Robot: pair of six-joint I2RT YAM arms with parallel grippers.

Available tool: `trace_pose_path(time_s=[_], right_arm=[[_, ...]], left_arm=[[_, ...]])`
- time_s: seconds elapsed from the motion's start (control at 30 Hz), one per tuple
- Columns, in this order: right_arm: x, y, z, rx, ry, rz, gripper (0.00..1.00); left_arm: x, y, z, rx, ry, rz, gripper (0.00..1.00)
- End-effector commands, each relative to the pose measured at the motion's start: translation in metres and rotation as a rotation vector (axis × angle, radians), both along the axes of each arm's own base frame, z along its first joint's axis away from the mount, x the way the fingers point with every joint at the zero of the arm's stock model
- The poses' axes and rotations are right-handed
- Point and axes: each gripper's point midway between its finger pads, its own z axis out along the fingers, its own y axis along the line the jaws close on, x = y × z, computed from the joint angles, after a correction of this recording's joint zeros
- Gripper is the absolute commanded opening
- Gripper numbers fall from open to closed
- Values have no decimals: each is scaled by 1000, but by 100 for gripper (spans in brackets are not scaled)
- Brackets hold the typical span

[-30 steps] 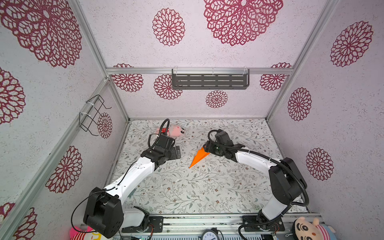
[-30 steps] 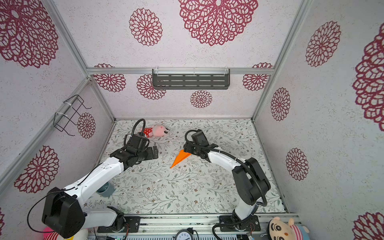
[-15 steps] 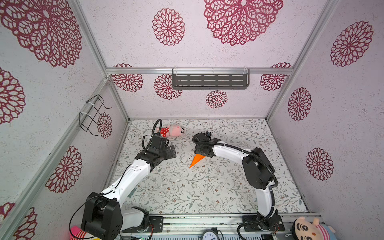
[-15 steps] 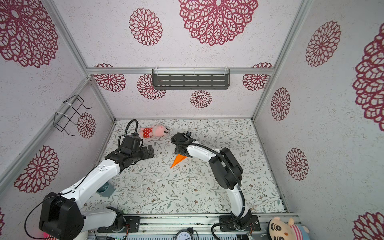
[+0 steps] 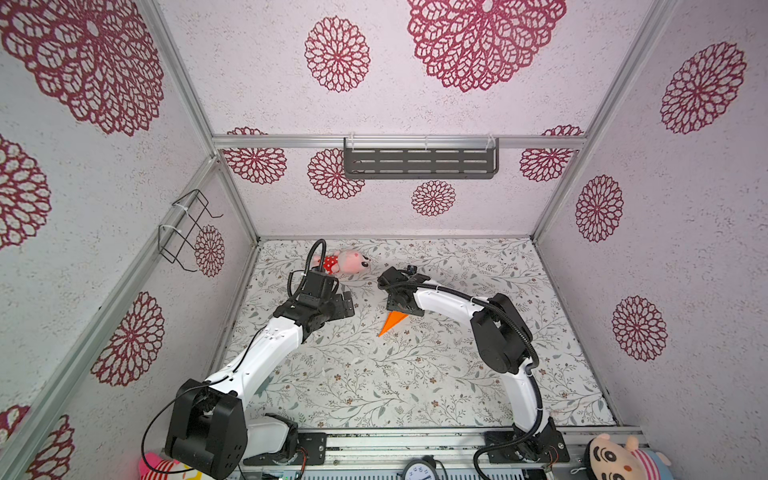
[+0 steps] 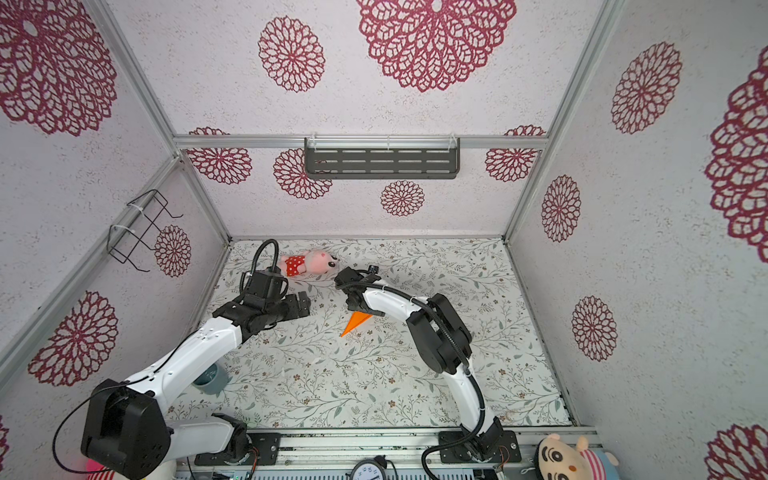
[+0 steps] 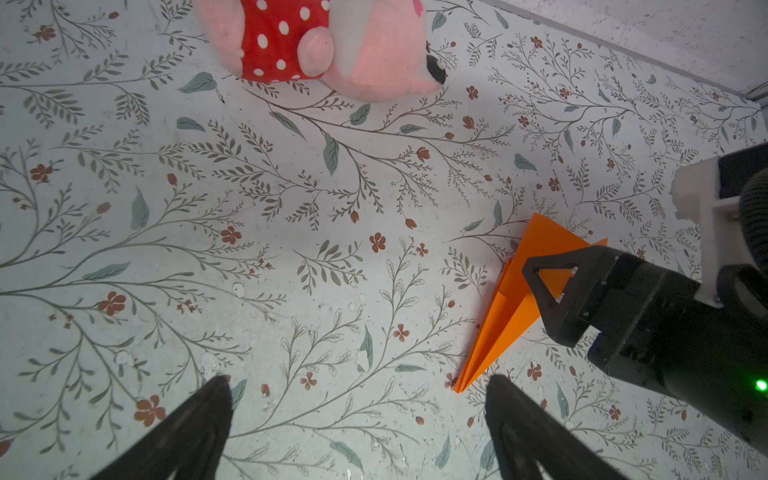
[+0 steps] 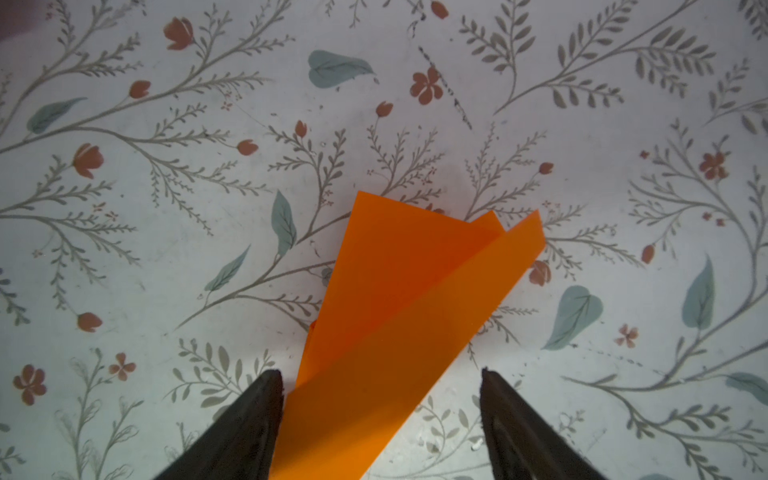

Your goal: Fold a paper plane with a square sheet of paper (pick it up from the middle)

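Right claw [image 8: 380,374] now over tail of paper plane [image 5: 392,323], apart — left claw [image 7: 359,379] apart too.

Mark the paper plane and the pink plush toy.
paper plane [image 7: 509,307], left wrist view, middle of its folded body.
pink plush toy [image 6: 309,264], in a top view, torso between shorts and head.

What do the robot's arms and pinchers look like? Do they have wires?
The left arm and right arm are smooth white tubes with chunky black joints. Black cables run along them. The left gripper and right gripper are black, with pointed fingers like hollow triangles. A tiny green light glows on the right one.
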Motion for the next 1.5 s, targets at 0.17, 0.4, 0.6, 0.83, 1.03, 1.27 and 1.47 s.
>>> trace_pose_path(time_s=[0.17, 0.4, 0.6, 0.83, 1.03, 1.27, 1.47], right_arm=[[-5, -14, 14, -28, -10, -59, 65], [-9, -14, 13, 15, -7, -71, 40], [-12, -21, 19, 34, -34, -102, 13], [-5, 0, 39, 282, -138, -6, 0], [-3, 41, 51, 606, -185, 148, 0], [-12, 55, 34, 743, -159, 182, 0], [-19, 55, 25, 765, -135, 201, 0]], left_arm=[[4, -2, -2, -6, -3, -7, 98], [4, -2, -4, -4, 2, -7, 98], [4, -2, -4, -4, 3, -8, 97], [5, -17, -6, -65, 21, -60, 98], [8, -66, -9, -298, 73, -171, 100], [9, -133, -28, -505, 150, -232, 80], [18, -138, -53, -521, 181, -162, 58]])
